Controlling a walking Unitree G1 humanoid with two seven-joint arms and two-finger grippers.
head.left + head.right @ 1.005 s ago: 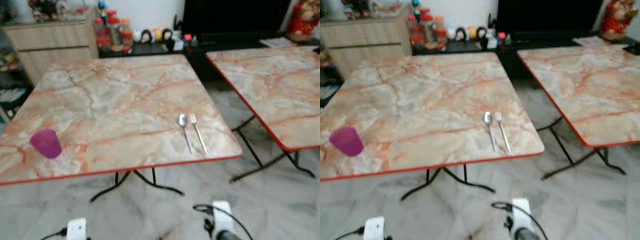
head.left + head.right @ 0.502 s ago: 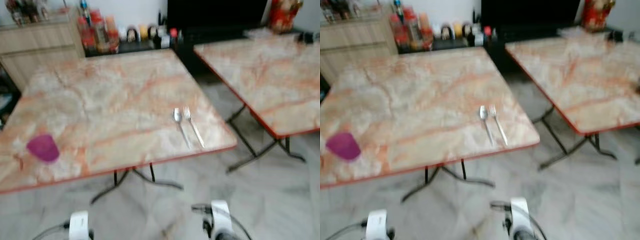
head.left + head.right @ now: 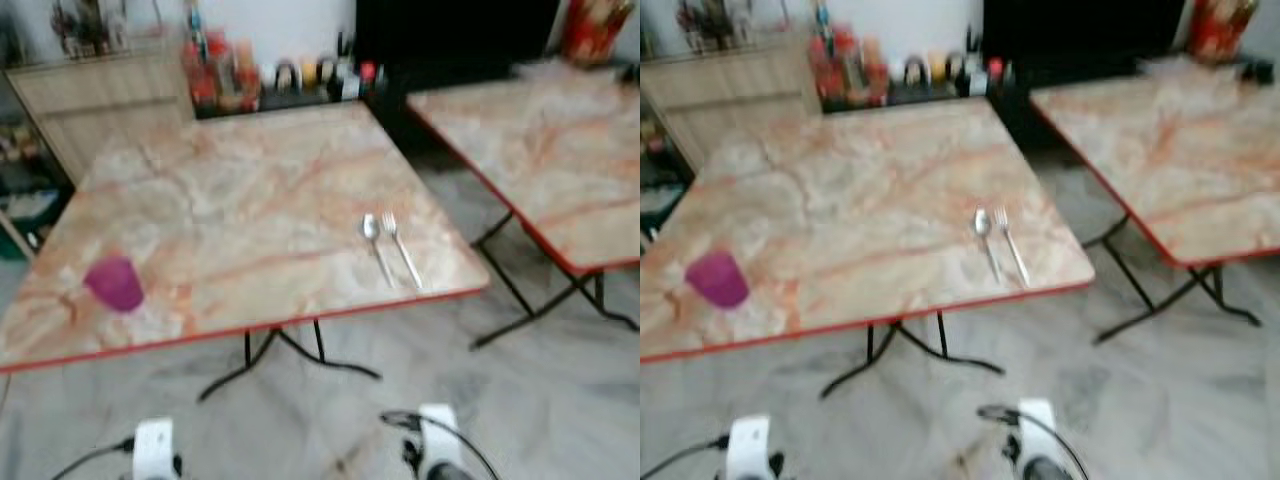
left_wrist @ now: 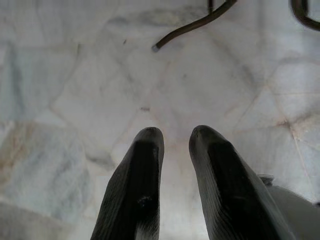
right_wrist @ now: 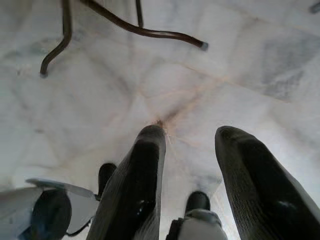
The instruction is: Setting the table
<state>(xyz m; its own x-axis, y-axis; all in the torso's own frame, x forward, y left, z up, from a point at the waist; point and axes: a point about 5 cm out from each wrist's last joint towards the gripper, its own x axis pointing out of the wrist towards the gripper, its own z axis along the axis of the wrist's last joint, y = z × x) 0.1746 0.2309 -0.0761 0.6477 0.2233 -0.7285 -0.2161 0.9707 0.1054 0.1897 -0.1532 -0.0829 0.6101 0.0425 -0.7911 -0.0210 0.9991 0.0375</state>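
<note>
A marble-patterned folding table with a red edge stands ahead of me. A purple cup sits near its front left corner. A metal spoon and a fork lie side by side near the front right corner. Both arms hang low over the tiled floor. My left gripper points down at the floor, its fingers slightly apart and holding nothing. My right gripper hangs open over the floor, holding nothing.
A second marble table stands to the right across a narrow gap. Behind are a wooden cabinet, a dark low unit with jars and figurines, and a shelf at the far left. Black table legs curve over the floor.
The whole picture has shifted and stays blurred, so the camera has moved. Cup, spoon and fork keep their places on the table. Both arms hang as before.
</note>
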